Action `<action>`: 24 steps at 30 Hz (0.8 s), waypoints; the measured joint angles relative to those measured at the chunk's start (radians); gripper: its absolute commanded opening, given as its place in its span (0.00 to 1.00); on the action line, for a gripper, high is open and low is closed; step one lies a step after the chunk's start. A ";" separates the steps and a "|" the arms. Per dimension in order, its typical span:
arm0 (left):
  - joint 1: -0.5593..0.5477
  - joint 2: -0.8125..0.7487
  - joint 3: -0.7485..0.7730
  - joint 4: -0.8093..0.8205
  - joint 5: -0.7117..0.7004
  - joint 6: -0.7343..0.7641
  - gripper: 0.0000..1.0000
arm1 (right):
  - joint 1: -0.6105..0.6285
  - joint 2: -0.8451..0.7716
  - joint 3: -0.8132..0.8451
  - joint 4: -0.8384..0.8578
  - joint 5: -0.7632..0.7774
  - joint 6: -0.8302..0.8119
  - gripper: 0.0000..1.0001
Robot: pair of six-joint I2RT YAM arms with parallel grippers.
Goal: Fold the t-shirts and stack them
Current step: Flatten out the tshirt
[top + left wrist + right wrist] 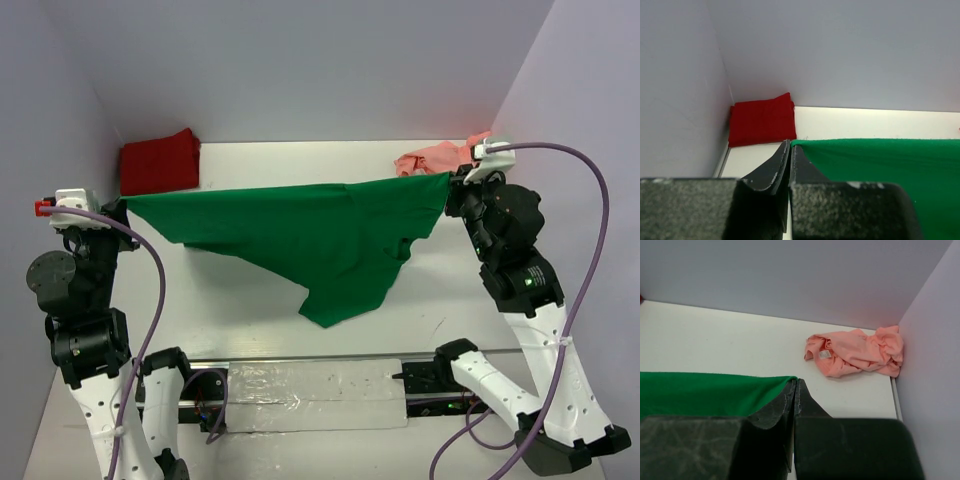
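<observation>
My left hand [790, 146] and right hand [795, 383] are each clenched on a corner of the green shirt [310, 235]. They stretch it taut over the table [225, 305], I'd say to spread it for folding. The red shirt [158, 162] sits folded back-left, and the pink shirt [437, 157] lies crumpled back-right.

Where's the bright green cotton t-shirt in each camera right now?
Top external: bright green cotton t-shirt stretched across the middle, pinched between left gripper and right gripper.
Left wrist: lower right, corner in the closed fingers.
Right wrist: lower left, corner in the closed fingers.
Shared landmark: white tabletop meeting the back wall.
</observation>
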 measured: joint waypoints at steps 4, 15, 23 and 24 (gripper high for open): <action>0.000 -0.008 0.000 0.000 0.005 -0.004 0.05 | 0.000 -0.038 -0.041 0.006 -0.003 -0.003 0.00; 0.000 -0.141 0.048 -0.061 0.007 -0.024 0.06 | 0.000 -0.283 -0.050 -0.084 -0.008 0.001 0.00; 0.000 -0.218 0.167 -0.142 0.012 -0.031 0.06 | 0.000 -0.419 -0.019 -0.169 0.010 0.000 0.00; 0.000 -0.219 0.166 -0.143 0.014 -0.033 0.06 | 0.000 -0.415 -0.021 -0.169 0.014 -0.001 0.00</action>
